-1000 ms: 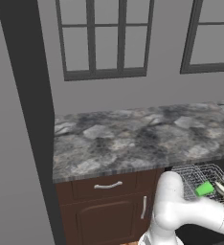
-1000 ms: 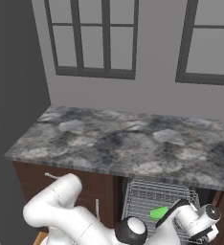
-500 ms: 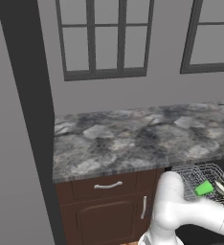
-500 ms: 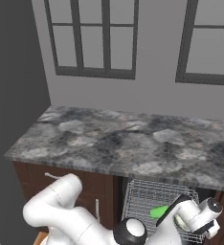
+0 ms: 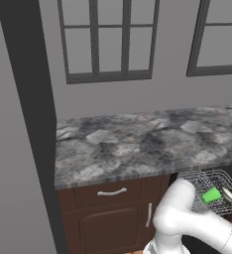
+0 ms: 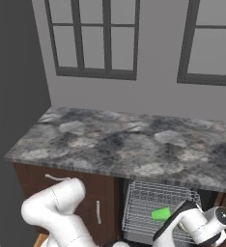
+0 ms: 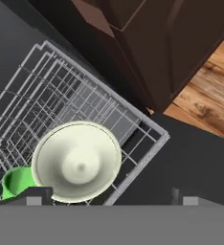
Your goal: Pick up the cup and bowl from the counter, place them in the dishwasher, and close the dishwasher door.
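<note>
Wire rack [image 7: 61, 91] of dishwasher [image 6: 134, 183], pulled out below the worktop [image 5: 147, 144] — contents: pale bowl [image 7: 77, 160] open side up; green cup [image 7: 16, 182] just beside it, partly hidden; tool [image 7: 106, 198] above rack, tips apart, holding nothing.

We observe the silver wire rack [image 7: 61, 95] drawn out of the dishwasher [image 6: 134, 239], below the mottled stone worktop [image 5: 147, 144]. In the rack lie the cream bowl [image 7: 76, 161], open side up, and the green cup [image 7: 16, 182] just beside it.
</note>
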